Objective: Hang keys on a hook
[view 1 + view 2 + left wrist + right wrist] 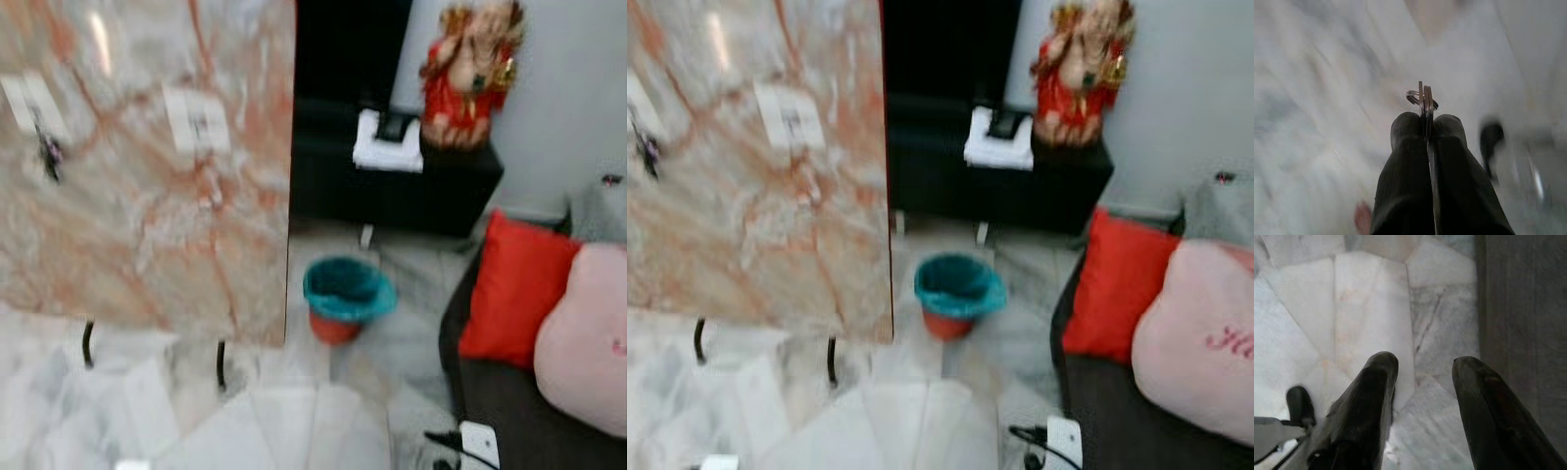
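— Where were the silver metal keys on their ring?
— Pinched between the left gripper's closed black fingers, ring poking past the tips.
— And the right gripper?
— Spread wide, holding nothing, over the pale marble floor.

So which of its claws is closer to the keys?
Left. The left gripper is shut right on the keys. The right gripper is open over the marble floor, holding nothing.

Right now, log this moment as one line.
left gripper: shut on keys | right gripper: open, idle over marble floor | marble panel ahead | keys not yet hung
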`<state>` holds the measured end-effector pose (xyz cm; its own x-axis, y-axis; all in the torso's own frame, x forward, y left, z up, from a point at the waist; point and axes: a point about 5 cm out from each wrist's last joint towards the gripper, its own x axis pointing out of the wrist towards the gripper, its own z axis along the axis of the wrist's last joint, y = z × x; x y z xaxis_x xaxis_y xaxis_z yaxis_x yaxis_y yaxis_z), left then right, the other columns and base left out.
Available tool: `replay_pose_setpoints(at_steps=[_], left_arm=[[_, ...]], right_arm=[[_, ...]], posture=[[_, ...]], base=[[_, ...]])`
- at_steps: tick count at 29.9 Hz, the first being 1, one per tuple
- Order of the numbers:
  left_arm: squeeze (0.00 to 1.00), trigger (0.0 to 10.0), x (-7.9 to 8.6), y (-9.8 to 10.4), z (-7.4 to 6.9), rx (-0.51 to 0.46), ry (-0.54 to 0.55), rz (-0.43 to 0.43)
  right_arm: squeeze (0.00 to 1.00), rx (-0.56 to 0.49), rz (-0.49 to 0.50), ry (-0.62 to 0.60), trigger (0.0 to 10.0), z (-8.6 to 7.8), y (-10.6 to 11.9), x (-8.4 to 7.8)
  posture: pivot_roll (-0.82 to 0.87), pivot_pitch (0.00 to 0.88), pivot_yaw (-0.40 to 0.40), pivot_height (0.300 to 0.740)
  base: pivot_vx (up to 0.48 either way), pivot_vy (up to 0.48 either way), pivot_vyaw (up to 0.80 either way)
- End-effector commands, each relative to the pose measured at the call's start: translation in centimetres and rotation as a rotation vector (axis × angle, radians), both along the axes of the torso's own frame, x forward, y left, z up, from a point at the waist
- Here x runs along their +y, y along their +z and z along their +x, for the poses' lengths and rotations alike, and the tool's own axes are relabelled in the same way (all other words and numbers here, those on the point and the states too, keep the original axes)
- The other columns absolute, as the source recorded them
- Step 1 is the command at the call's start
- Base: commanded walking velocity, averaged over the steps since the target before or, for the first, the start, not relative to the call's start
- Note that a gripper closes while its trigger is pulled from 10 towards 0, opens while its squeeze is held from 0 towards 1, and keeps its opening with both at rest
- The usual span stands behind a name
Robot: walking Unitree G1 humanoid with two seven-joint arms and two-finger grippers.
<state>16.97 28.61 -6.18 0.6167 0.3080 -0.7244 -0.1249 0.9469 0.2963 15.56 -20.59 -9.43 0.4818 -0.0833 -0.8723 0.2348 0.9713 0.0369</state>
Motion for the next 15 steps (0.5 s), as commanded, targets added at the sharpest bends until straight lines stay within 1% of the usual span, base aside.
replay_pose_setpoints(at_steps=[1,2,3,4,5,6,7,8,9,11,13,14,15], left_arm=[[0.0,10.0,0.5,1.3,1.8,-0.097,0.023,0.046],[0.0,10.0,0.2,2.1,3.3,-0.16,0.015,0.069],[0.0,10.0,0.2,2.1,3.3,-0.16,0.015,0.069],[0.0,10.0,0.1,4.5,6.2,-0.331,-0.003,0.1],[0.0,10.0,0.0,5.5,7.1,-0.396,-0.013,0.112],[0.0,10.0,-0.3,7.9,8.9,-0.553,-0.043,0.143],[0.0,10.0,-0.5,8.8,9.5,-0.61,-0.063,0.155],[0.0,10.0,-1.0,10.3,10.2,-0.689,-0.108,0.176],[0.0,10.0,-1.5,10.8,10.5,-0.72,-0.131,0.175],[0.0,10.0,-3.0,12.1,11.0,-0.805,-0.175,0.162],[0.0,10.0,-4.4,13.5,11.3,-0.887,-0.226,0.156],[0.0,10.0,-5.7,14.7,11.2,-0.957,-0.275,0.153],[0.0,10.0,-6.3,15.2,11.1,-0.982,-0.294,0.149]], right_arm=[[0.0,0.003,0.0,0.009,10.0,0.0,0.0,0.1],[0.0,0.005,-0.001,0.009,10.0,-0.1,0.0,0.1],[0.0,0.005,-0.001,0.009,10.0,-0.1,0.0,0.1],[0.0,0.006,-0.003,0.008,10.0,-0.2,-0.1,0.1],[0.0,0.006,-0.004,0.009,10.0,-0.3,-0.1,0.1],[0.0,0.005,-0.005,0.005,10.0,-0.4,-0.1,0.1],[0.0,0.006,-0.005,0.003,10.0,-0.4,-0.2,0.1],[0.0,0.008,-0.007,0.003,10.0,-0.5,-0.2,0.1],[0.0,0.01,-0.008,0.007,10.0,-0.6,-0.2,0.1],[0.0,0.01,-0.009,0.008,10.0,-0.6,-0.2,0.1],[0.0,0.01,-0.008,0.006,10.0,-0.7,-0.3,0.2],[0.0,0.012,-0.005,0.005,10.0,-0.9,-0.4,0.3],[0.0,0.013,-0.003,0.005,10.0,-0.9,-0.4,0.4]], posture=[[0.04,0.0,-0.059,0.74],[0.05,0.0,-0.059,0.74],[0.05,0.0,-0.059,0.74],[0.05,0.0,-0.058,0.74],[0.05,0.0,-0.058,0.74],[0.05,0.0,-0.058,0.74],[0.05,0.0,-0.059,0.74],[0.06,0.0,-0.06,0.74],[0.06,0.0,-0.061,0.74],[0.06,0.0,-0.062,0.74],[0.06,0.0,-0.062,0.74],[0.06,0.0,-0.063,0.74],[0.06,0.0,-0.064,0.74]], base=[[0.0,0.0,0.0],[0.0,0.0,0.0],[0.0,0.0,0.0],[0.0,0.0,0.0],[0.0,0.0,0.0],[0.0,0.0,0.0],[0.0,0.0,0.0],[0.0,0.0,0.0],[0.0,0.0,0.0],[0.0,0.0,0.0],[0.0,0.0,0.0],[0.0,0.0,0.0],[0.0,0.0,0.0]])
